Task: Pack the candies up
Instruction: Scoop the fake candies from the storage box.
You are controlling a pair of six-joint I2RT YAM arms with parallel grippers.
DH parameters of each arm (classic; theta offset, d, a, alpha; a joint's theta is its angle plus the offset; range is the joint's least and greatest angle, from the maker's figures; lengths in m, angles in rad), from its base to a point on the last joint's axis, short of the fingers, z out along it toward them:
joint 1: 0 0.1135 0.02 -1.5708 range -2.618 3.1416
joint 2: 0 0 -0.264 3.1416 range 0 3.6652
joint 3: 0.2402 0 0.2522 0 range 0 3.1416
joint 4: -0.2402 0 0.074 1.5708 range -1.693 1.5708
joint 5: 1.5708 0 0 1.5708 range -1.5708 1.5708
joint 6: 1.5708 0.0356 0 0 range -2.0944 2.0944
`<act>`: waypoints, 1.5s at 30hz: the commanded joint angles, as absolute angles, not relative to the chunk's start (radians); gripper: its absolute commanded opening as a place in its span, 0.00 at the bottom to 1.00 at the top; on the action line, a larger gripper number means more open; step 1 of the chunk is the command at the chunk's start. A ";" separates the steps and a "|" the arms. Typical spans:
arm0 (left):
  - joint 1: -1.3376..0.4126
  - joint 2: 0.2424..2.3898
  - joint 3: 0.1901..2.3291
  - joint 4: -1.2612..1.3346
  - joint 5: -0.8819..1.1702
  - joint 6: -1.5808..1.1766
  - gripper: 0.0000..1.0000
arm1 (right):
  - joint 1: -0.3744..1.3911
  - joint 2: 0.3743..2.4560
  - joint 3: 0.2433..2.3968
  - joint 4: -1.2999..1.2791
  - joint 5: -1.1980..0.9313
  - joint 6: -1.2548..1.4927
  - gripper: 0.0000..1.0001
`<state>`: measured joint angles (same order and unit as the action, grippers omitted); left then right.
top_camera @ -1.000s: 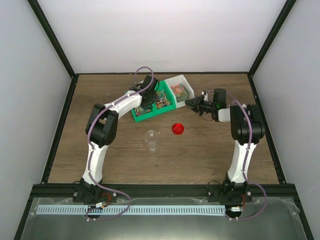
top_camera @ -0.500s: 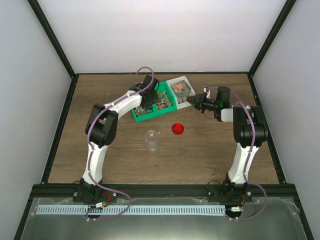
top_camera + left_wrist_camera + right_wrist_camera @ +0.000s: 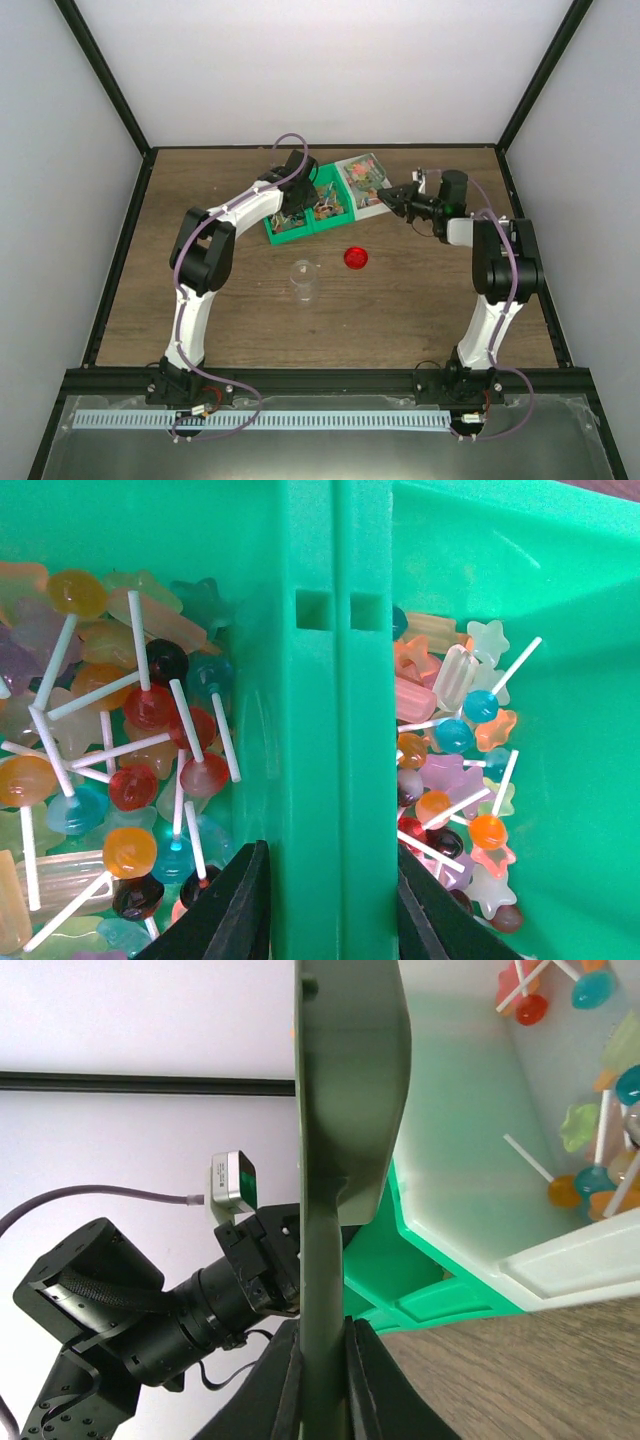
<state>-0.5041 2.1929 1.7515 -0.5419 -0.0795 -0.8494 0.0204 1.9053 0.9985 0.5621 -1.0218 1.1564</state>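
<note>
Candies [image 3: 130,790] in green bin [image 3: 560,600], divider [image 3: 335,780] clamped in left jaws; white bin [image 3: 450,1160] likewise, scoop [image 3: 350,1080] in right jaws.

Each arm is made of white tubes with fat black joints. The left arm [image 3: 205,255] and the right arm [image 3: 495,262] each carry a thin purple cable [image 3: 289,136] that loops along them. Each stands on a small black base [image 3: 172,385]. The left gripper [image 3: 330,865] has smooth black fingers [image 3: 235,910]. The right gripper [image 3: 322,1360] has dark fingers too. A little silver box [image 3: 230,1178] with a green side sits on the left arm's black wrist.
</note>
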 commanded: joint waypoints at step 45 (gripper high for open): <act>-0.476 1.990 1.681 -0.509 0.060 -0.754 0.53 | 0.024 1.101 0.532 0.052 -1.304 0.925 0.01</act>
<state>-0.4797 2.0399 1.7180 -0.5198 0.0647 -0.7746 0.0147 1.1679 0.5377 0.1429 -1.2419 0.9825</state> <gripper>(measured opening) 0.527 0.102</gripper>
